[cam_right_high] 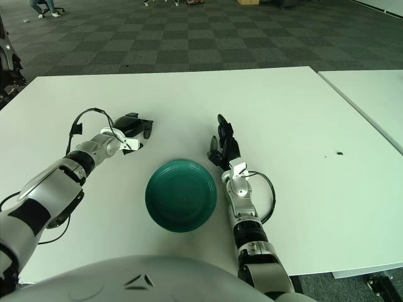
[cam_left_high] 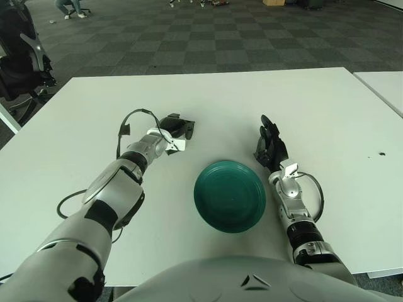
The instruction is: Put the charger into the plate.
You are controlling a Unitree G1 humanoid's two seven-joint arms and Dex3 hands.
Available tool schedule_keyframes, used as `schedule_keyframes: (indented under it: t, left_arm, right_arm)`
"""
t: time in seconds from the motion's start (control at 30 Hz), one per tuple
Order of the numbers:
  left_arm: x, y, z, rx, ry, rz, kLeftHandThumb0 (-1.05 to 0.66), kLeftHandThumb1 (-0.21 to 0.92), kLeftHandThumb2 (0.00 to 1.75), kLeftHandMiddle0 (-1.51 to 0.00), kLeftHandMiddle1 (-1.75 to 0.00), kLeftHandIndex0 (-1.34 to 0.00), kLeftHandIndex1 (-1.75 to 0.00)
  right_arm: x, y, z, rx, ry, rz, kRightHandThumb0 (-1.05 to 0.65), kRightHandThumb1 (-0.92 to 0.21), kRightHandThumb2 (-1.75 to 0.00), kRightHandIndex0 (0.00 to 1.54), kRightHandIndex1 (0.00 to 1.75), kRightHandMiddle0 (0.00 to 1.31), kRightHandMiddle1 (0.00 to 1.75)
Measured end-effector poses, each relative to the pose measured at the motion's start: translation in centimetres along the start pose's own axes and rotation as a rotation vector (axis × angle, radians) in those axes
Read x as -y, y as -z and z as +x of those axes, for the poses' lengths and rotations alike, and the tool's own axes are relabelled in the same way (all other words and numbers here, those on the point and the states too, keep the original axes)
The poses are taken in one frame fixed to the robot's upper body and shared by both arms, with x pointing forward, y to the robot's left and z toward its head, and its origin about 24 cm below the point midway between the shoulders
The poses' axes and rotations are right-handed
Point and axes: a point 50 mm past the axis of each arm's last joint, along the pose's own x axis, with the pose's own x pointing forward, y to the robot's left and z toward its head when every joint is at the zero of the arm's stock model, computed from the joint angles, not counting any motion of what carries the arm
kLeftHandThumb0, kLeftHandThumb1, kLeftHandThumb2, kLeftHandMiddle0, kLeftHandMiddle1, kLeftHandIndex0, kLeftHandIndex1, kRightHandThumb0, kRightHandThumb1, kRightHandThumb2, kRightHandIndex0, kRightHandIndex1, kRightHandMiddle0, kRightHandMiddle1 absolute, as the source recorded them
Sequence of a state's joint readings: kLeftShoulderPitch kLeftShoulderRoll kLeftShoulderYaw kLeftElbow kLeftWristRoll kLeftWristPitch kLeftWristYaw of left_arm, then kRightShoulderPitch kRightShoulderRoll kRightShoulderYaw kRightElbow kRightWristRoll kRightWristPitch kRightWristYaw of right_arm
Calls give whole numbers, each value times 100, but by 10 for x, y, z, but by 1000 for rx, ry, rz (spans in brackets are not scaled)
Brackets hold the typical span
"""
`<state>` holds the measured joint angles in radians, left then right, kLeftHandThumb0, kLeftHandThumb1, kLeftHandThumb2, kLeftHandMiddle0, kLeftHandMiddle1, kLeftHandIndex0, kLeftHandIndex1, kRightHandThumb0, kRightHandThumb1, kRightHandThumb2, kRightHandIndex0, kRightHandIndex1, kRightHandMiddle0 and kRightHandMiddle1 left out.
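Charger [cam_left_high: 176,126] shows against table [cam_left_high: 327,107], up-left of plate [cam_left_high: 229,195], not in it. Left hand [cam_left_high: 169,133] is right at charger; can't tell if fingers grip it. Right hand [cam_left_high: 269,143] shows just right of plate, fingers straight, holding nothing.

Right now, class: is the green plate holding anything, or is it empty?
Empty. The green plate shows only its bare inside; no charger is visible in it, and the left hand shows up-left of it, on the white table.
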<state>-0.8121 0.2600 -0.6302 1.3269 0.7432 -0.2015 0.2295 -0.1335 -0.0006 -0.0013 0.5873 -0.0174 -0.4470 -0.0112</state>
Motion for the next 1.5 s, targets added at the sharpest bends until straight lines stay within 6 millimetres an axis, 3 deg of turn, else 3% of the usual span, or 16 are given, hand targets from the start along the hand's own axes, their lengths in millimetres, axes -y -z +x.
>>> schedule_keyframes:
  t: [0.43,0.73,1.0,1.5]
  left_arm:
    - [-14,8,-2,64,-17,-85,-50,21,144,-114,-175,-69,-175]
    - [-70,5,-15,278,-238,-115,-48,29,135,-117,-175,-63,-175]
    - [-106,-6,-41,425,-454,-64,-50,23,142,-122,-175,-67,-175]
    - [-145,-34,-101,654,-685,67,-51,21,144,-120,-175,-69,-175]
  right_arm:
    - [1,-2,-1,10,5,3,-74,-92,-90,11,2,0,37]
    - [3,-6,-2,32,8,9,-74,-92,-90,13,2,0,39]
    - [2,-6,-2,30,8,10,-74,-92,-87,14,2,0,38]
    - [2,-3,-4,14,17,26,-75,-92,-88,15,2,0,39]
